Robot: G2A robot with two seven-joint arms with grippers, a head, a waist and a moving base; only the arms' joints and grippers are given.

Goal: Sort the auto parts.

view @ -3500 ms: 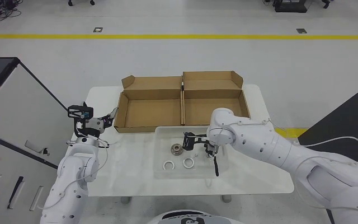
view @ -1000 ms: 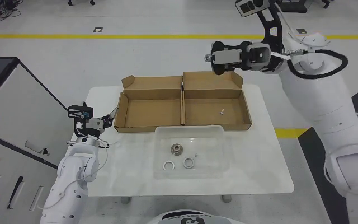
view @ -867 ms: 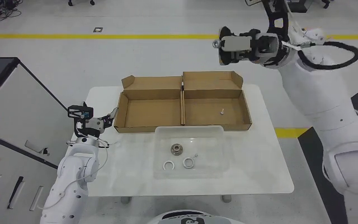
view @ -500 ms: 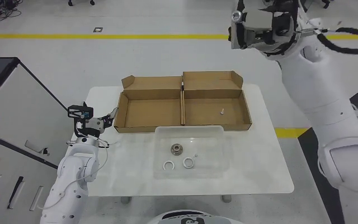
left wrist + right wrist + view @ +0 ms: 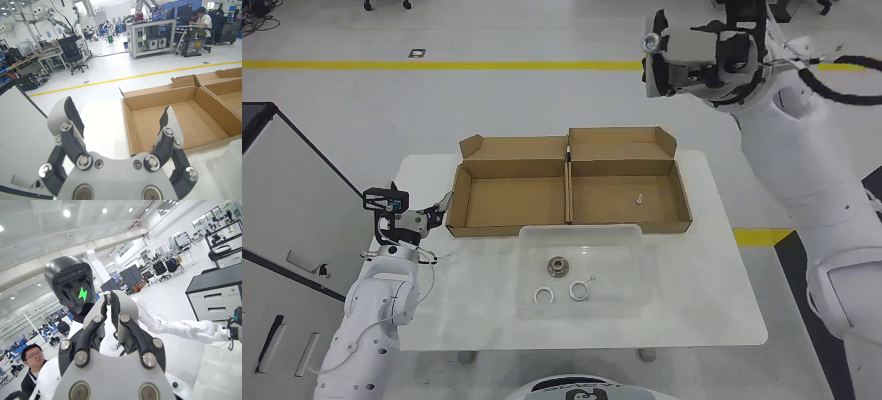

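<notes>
Bolt point(image 5: 108, 294) sits pinched in my right gripper point(image 5: 110, 301), head poking past the tips (shaft along the fingers), held high above the bench point(image 5: 697, 290); the right-hand box point(image 5: 602, 208) lies below, back toward me.

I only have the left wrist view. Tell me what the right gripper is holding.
Observer: The right gripper is shut on a small metal bolt, pinched at its fingertips.
Operator: Tell me where that arm is.
Observer: In the top view it is raised high and appears past the far edge of the table, not over it.
Operator: Now list what's in the clear tray.
Observer: The tray holds a round metal part, a white ring, a second white ring and one tiny piece.
</notes>
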